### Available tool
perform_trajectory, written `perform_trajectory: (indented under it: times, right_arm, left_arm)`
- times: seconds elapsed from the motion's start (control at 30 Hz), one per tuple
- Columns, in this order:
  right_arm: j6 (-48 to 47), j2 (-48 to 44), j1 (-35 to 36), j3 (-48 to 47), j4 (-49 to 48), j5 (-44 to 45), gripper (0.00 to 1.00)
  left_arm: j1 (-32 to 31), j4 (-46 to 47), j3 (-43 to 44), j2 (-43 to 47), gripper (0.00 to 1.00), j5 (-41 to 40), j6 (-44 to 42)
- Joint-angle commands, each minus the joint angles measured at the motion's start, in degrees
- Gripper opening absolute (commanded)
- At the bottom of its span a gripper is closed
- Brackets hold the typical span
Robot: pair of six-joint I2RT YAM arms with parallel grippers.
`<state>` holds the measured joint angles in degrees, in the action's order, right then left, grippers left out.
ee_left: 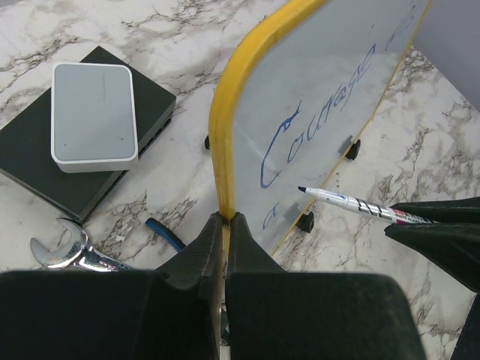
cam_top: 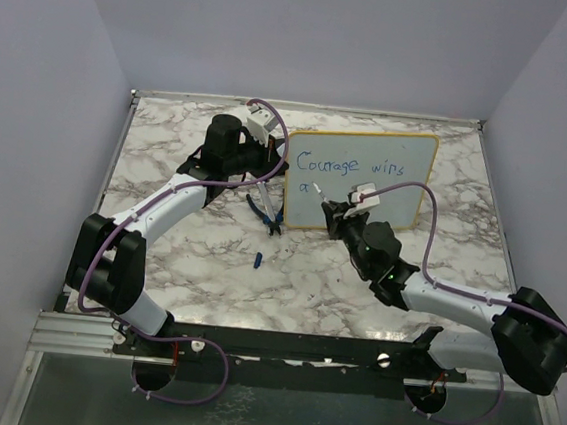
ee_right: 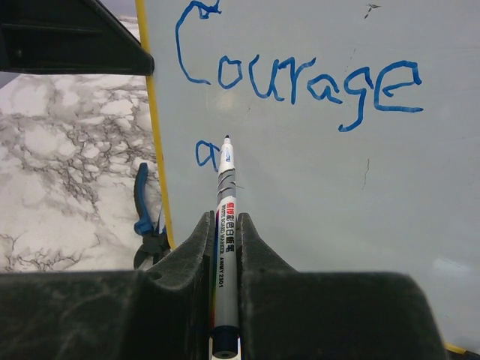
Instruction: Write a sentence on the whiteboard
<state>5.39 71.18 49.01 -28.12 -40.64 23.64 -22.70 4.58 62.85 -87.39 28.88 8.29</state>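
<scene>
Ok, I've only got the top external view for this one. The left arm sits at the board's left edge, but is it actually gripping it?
Observer: Yes. In the left wrist view the left gripper is pinched shut on the whiteboard, right on its yellow frame.
Operator: And the pen tip, where is it exactly?
Observer: In the right wrist view the right gripper clamps the marker, uncapped, with its tip just right of the lone blue "a". I can't tell whether it touches.
Operator: Is anything hidden under the left arm?
Observer: A grey-and-black box and a wrench lie beside the board.
</scene>
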Motion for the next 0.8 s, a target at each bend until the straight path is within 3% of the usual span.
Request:
perform_trajectory:
  times: [0.0, 0.77]
  right_arm:
    - [-1.8, 1.1, -0.1, -1.8, -2.2, 2.7, 0.01]
    - [2.3, 2.8, -0.1, 1.6, 1.3, 1.8, 0.01]
  left_arm:
    - [-0.9, -1.6, 0.3, 0.8, 0.0, 0.9, -0.7]
    - [-1.0, -1.6, 0.3, 1.0, 0.0, 0.9, -0.7]
